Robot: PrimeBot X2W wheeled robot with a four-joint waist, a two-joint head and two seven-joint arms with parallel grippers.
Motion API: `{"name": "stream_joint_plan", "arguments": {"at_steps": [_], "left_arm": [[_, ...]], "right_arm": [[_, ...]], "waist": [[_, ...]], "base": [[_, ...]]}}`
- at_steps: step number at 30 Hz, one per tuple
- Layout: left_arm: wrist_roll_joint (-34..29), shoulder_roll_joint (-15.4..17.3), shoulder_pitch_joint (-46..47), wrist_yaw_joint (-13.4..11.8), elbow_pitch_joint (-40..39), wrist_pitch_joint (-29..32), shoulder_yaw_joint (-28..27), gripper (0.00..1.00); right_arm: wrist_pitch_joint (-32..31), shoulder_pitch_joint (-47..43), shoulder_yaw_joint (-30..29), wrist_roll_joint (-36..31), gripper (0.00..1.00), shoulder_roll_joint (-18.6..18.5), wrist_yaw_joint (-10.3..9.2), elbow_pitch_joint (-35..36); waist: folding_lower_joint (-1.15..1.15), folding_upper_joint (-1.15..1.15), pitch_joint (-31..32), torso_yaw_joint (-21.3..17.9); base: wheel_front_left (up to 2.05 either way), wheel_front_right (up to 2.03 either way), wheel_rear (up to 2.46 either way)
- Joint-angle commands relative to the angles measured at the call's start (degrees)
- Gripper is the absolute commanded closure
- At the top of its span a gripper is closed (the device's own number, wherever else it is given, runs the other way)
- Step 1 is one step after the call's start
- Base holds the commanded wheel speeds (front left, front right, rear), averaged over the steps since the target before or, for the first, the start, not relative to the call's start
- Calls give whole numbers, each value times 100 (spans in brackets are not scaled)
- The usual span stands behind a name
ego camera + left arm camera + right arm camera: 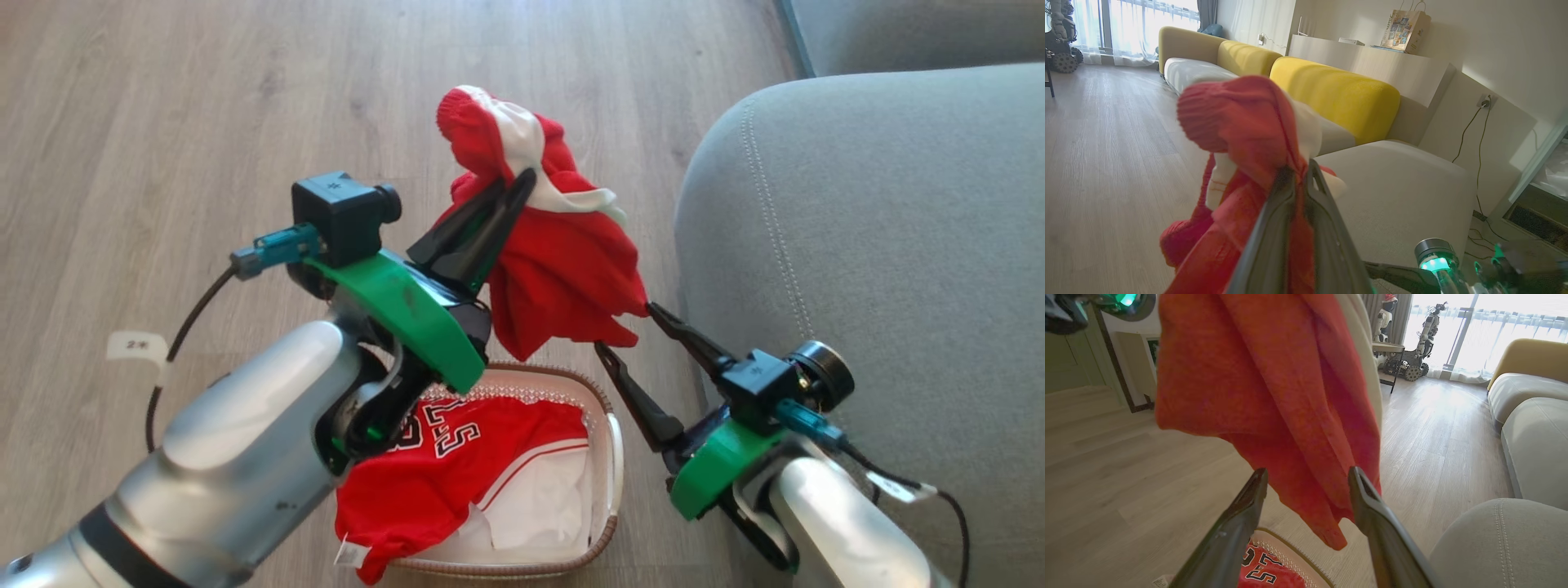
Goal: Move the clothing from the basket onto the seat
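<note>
Our left gripper (522,181) pinches the red piece with white trim (571,278) and holds it up over the basket (611,441). Our right gripper (627,328) is wide open, just under the hanging end. The seat (882,245) is off to our right — so the cloth must swing that way

The right gripper (1308,471) has its fingers (1237,526) spread wide, and a red garment (1265,375) hangs just ahead of their tips. Lower down between them the basket (1294,549) holds a lettered jersey (1267,573); the seat (1494,543) lies to the gripper's right
</note>
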State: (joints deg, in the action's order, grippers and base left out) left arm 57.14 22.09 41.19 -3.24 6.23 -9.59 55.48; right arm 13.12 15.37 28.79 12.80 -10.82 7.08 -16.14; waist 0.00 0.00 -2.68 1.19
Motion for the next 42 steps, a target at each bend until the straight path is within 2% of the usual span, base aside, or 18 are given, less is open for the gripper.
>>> {"name": "stream_joint_plan", "arguments": {"at_steps": [1, 12, 20, 21, 23, 24, 35, 42], "left_arm": [[4, 65, 411, 33, -151, 2, -236, 100], [23, -185, 474, 137, -123, 94, -46, 100], [17, -358, 458, 211, -24, 181, 151, 100], [18, -370, 453, 217, -7, 181, 164, 100], [26, -381, 446, 223, 30, 184, 177, 100], [29, -381, 446, 226, 47, 184, 179, 100], [63, -270, 399, 195, 235, 127, 122, 100], [72, -199, 310, 174, 316, 75, 120, 100]], "right_arm": [[59, 274, 108, -103, 0, 71, 41, 63], [180, 1003, 358, -313, 0, 421, 41, -894], [186, 1237, 118, -408, 0, 672, 41, -898], [186, 1233, 95, -415, 7, 688, 41, -882], [186, 1226, 36, -423, 82, 712, 41, -819], [186, 1219, 13, -422, 100, 721, 41, -777], [187, 1019, -103, -297, 100, 739, 41, -412], [187, 478, -725, -216, 100, 690, 41, 313]], "waist": [[0, 0, 14, 54], [0, 0, 48, 330], [0, 0, 45, 488], [0, 0, 48, 500], [0, 0, 50, 515], [0, 0, 49, 519], [0, 0, 42, 434], [0, 0, 31, 387]], "base": [[0, 0, 0], [0, 0, 0], [0, 0, 0], [0, 0, 0], [0, 0, 0], [0, 0, 0], [0, 0, 0], [0, 0, 0]]}}
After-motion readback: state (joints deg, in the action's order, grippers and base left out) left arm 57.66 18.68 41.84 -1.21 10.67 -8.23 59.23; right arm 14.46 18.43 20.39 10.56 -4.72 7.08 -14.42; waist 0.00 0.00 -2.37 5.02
